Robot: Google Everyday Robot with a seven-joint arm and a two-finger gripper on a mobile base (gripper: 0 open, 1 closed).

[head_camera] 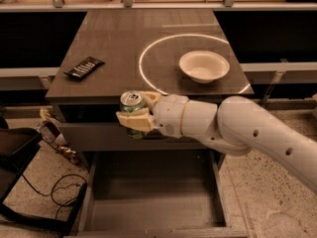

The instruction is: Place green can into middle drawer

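Down at the lower left of the frame a dark chair base (pixel 20 182) sits on the speckled floor, with a black cable (pixel 54 190) looped beside it. Up on the brown table (pixel 124 38), near its left edge, lies a flat black remote (pixel 84 67). At centre-left, just in front of the table's front edge, the gripper (pixel 132 112) holds the green can (pixel 132 99) upright, its tan fingers (pixel 132 121) closed round the can's sides, silver top showing. Behind the can is the grey drawer front (pixel 89 135) under the tabletop. Well below it, at the bottom centre, the middle drawer (pixel 148 207) stands pulled out, its plain grey floor facing up. To the right on the tabletop a white bowl (pixel 204 66) rests inside a bright ring of light (pixel 144 51), well apart from the can. The thick white arm (pixel 257 138) comes in from the right edge, crossing in front of the table's right corner.
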